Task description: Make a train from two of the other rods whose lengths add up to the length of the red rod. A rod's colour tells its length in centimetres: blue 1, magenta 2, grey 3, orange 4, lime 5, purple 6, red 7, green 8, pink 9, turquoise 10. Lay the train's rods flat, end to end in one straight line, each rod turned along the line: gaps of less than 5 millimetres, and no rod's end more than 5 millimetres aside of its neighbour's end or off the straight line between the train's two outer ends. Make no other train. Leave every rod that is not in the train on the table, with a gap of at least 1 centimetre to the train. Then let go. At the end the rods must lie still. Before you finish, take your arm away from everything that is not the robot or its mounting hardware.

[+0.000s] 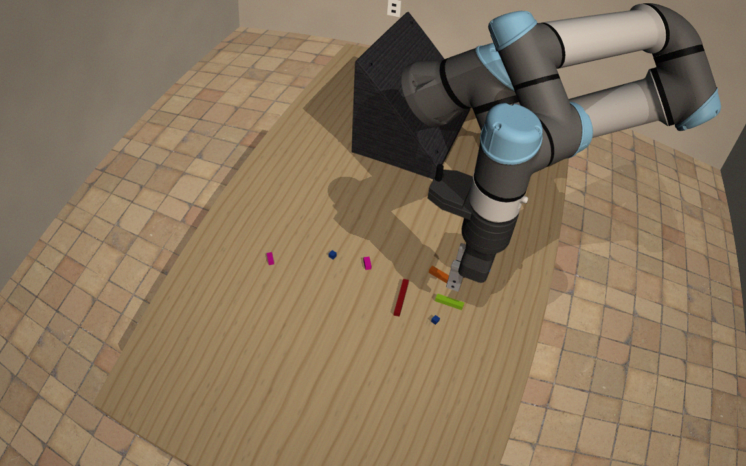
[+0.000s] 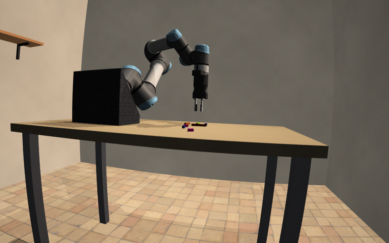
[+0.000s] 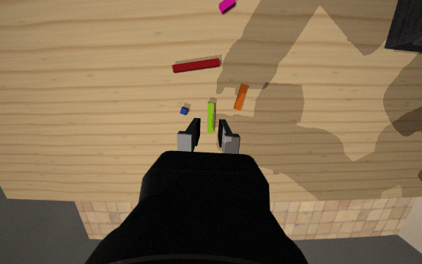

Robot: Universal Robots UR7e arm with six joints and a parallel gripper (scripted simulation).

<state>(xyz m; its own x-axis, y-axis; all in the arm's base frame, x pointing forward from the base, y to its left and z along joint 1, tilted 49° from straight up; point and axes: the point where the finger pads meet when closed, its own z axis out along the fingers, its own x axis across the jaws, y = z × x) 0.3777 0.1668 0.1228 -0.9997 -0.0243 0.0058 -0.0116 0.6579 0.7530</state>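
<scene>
My gripper (image 2: 198, 109) (image 3: 209, 127) is open and empty, well above the table; its fingers stand partly apart, on both sides of the lime rod in the wrist view. The lime rod (image 1: 449, 301) (image 3: 210, 117) lies flat. The orange rod (image 1: 438, 273) (image 3: 241, 97) lies beside it, partly hidden by a finger in the top view. The red rod (image 1: 400, 298) (image 3: 196, 65) lies across from them. One blue rod (image 1: 434, 319) (image 3: 184, 111) lies near the lime rod, another blue rod (image 1: 332, 254) farther left. One magenta rod (image 1: 367, 263) (image 3: 227, 6) and a second magenta rod (image 1: 270, 258) lie apart.
The black arm base (image 1: 390, 104) (image 2: 99, 96) stands on the wooden table (image 1: 283, 359) (image 2: 244, 133). The arm's shadow falls over the table around the orange rod. The lime rod has the orange rod on one side and a blue rod on the other.
</scene>
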